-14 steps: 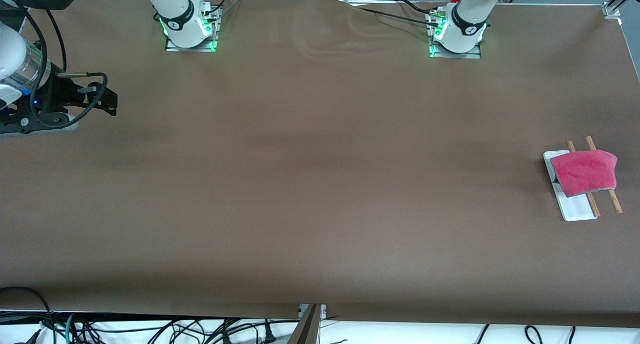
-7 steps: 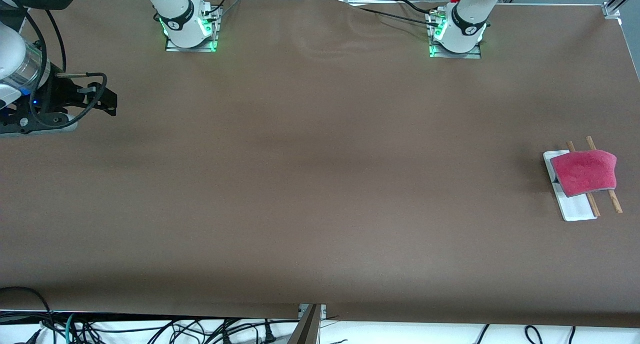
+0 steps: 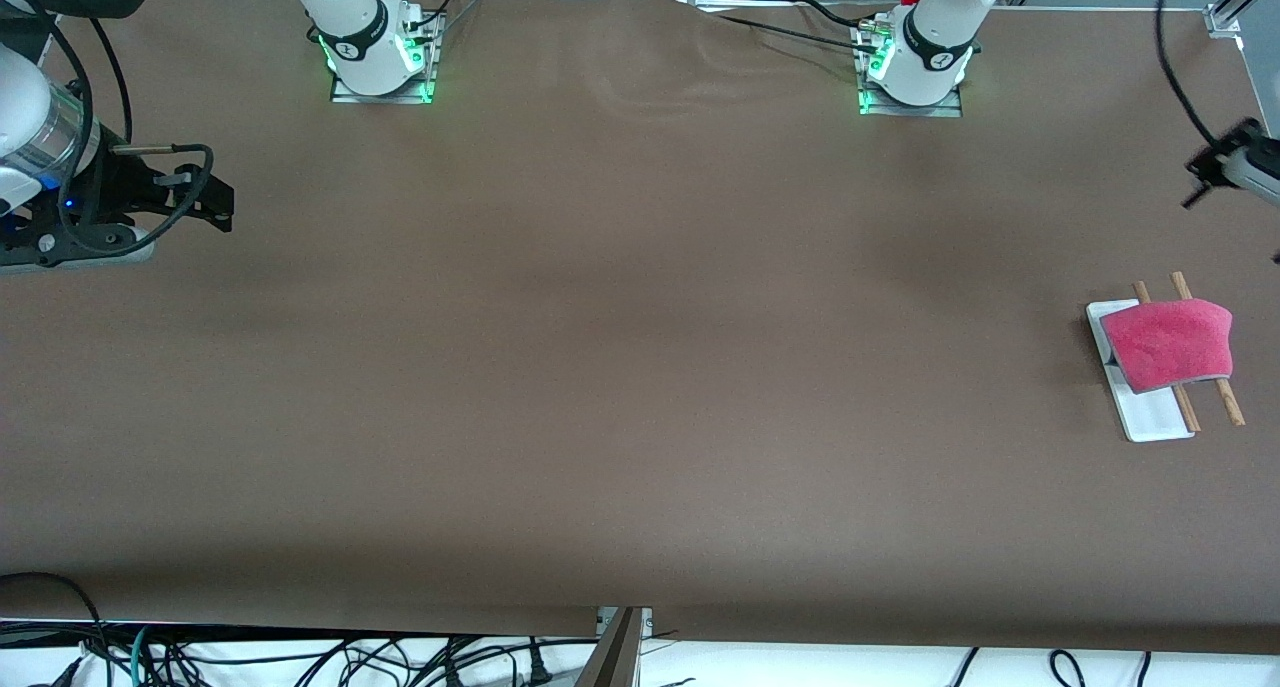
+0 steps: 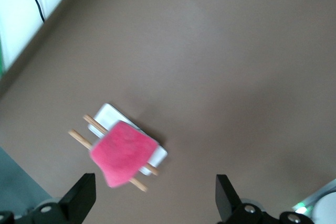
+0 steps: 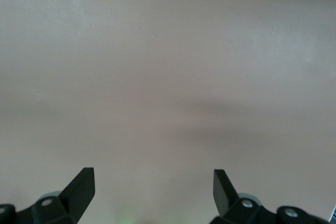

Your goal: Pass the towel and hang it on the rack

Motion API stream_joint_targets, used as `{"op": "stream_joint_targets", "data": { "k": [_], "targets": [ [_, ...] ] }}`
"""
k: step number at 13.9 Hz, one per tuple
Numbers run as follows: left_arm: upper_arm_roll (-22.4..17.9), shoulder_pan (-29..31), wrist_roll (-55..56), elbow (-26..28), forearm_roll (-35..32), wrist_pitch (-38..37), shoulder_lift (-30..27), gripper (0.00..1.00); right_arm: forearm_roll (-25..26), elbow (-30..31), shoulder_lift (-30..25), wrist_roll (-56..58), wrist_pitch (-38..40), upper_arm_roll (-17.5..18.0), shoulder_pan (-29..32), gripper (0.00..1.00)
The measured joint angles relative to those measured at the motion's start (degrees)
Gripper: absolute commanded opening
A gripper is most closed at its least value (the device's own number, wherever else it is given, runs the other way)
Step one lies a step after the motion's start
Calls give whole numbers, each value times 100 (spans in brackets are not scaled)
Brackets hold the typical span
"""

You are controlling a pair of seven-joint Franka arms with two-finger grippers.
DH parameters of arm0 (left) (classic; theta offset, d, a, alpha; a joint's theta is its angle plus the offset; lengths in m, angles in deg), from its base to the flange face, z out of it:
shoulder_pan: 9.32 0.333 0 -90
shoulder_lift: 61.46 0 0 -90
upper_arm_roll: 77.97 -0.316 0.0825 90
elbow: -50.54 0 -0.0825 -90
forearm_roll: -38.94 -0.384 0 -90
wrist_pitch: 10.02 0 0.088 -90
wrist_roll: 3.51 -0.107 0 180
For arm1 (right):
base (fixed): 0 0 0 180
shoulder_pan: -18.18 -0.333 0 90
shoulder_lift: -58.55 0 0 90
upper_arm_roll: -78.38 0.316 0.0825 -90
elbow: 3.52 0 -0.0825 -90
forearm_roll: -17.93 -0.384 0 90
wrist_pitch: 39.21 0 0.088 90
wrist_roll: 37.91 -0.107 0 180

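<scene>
Towel (image 3: 1170, 345) already draped over the rack (image 3: 1150, 417) at the left arm's end of the surface, looks soft and floppy (pinch a free edge), left pincer (image 4: 156, 199) spread above it, right pincer (image 5: 153, 190) spread, waiting over bare surface (image 3: 600, 367).

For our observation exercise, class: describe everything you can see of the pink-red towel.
The towel is a small pink-red cloth of soft, fuzzy-looking fabric with a thin grey edge showing along its lower side. It lies draped over the two wooden rods of the rack, sagging a little between them, at the left arm's end of the table. Only the rack touches it; no tool holds it.
</scene>
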Motion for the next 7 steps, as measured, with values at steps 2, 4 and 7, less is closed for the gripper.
{"op": "stream_joint_targets", "data": {
  "k": [2, 4, 7],
  "targets": [
    [-375, -660, 899, 334, 78, -243, -432, 100, 0, -1, 0, 0, -1, 1, 0, 100],
    [-850, -1247, 1617, 493, 123, -376, -606, 100, -3, -1, 0, 0, -11, 1, 0, 100],
    [-1937, -1966, 2069, 617, 650, -542, -572, 100, -29, -3, 0, 0, -23, 1, 1, 100]
  ]
}}
